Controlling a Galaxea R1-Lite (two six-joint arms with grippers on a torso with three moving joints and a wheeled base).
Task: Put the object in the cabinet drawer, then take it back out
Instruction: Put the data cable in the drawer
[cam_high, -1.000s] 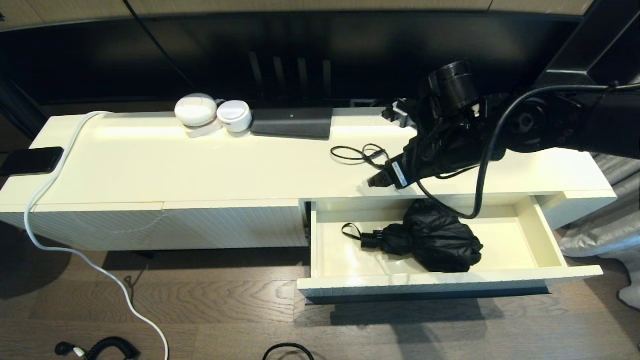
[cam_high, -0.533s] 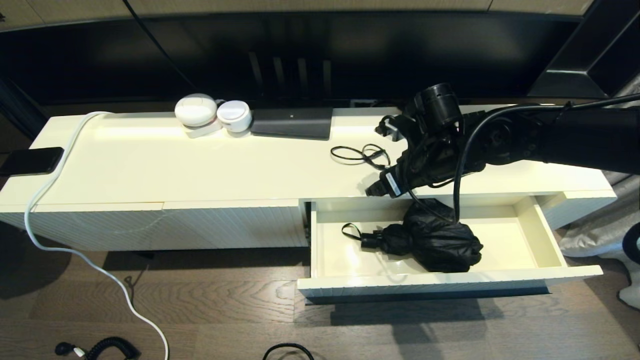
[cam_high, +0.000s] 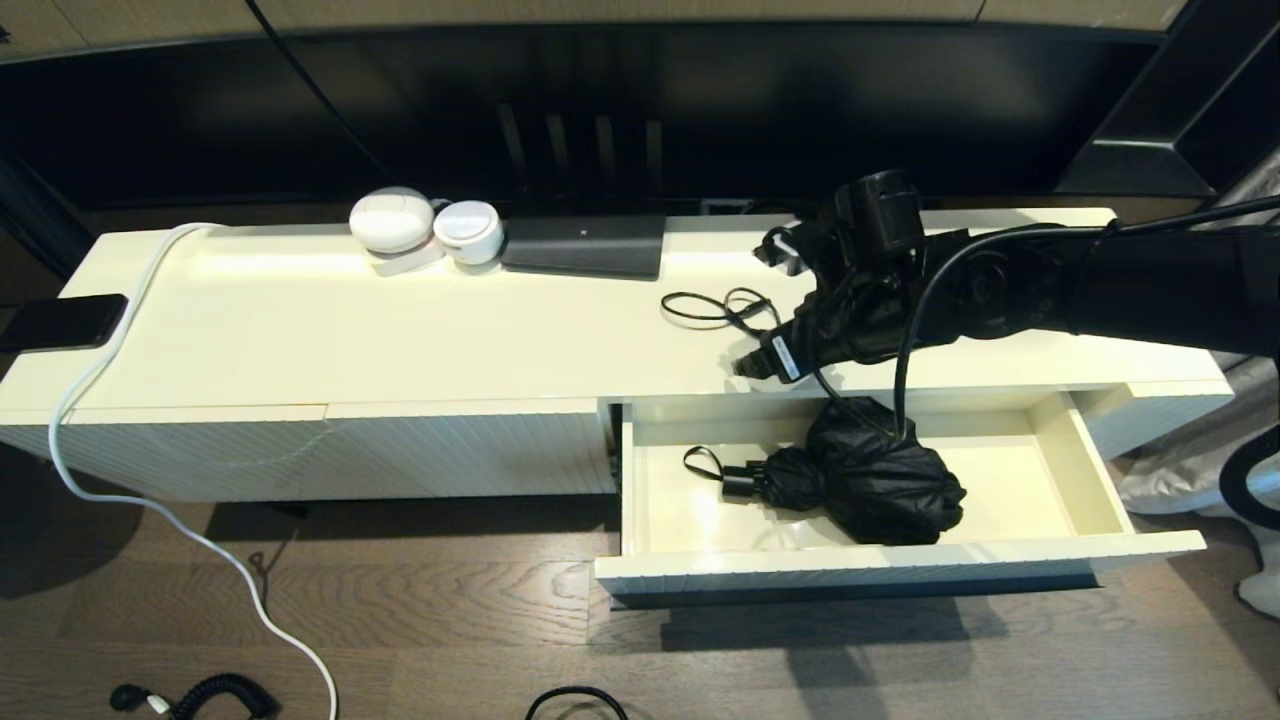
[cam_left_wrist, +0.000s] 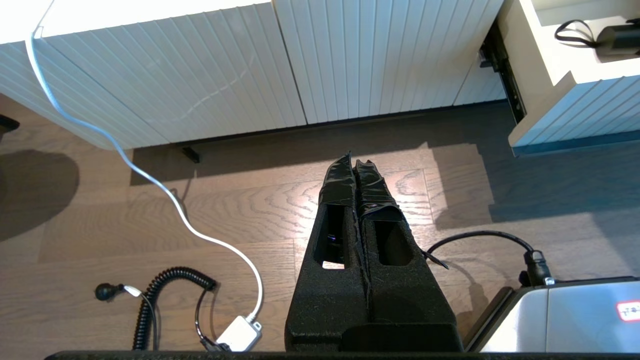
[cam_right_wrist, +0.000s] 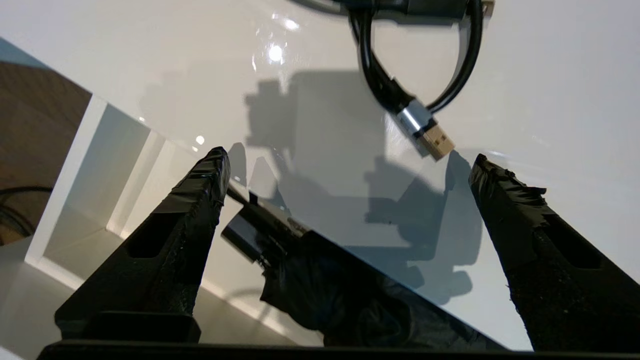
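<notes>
The cabinet drawer (cam_high: 1085, 475) stands pulled out at the right, its cream inside showing. In it lies a folded black umbrella (cam_high: 870, 480), strap and handle pointing left, its crumpled canopy at mid-drawer. My right gripper (cam_high: 748, 365) hovers over the cabinet top's front edge, just above and behind the drawer, open and holding nothing. In the right wrist view the umbrella (cam_right_wrist: 340, 295) shows below the edge, between the spread fingers of the gripper (cam_right_wrist: 350, 159). My left gripper (cam_left_wrist: 354, 160) is parked low over the wooden floor, shut and empty; the drawer's corner (cam_left_wrist: 565, 95) shows there.
A black USB cable (cam_high: 722, 308) lies coiled on the cabinet top (cam_high: 400, 330) just beyond the right gripper. Two white round devices (cam_high: 425, 228) and a dark flat box (cam_high: 585, 245) sit at the back. A white cord (cam_high: 110, 340) trails to the floor.
The right arm's wrist has dropped lower and levelled out, while the fingertips stay over the cabinet top's front edge. The umbrella and drawer have not moved.
</notes>
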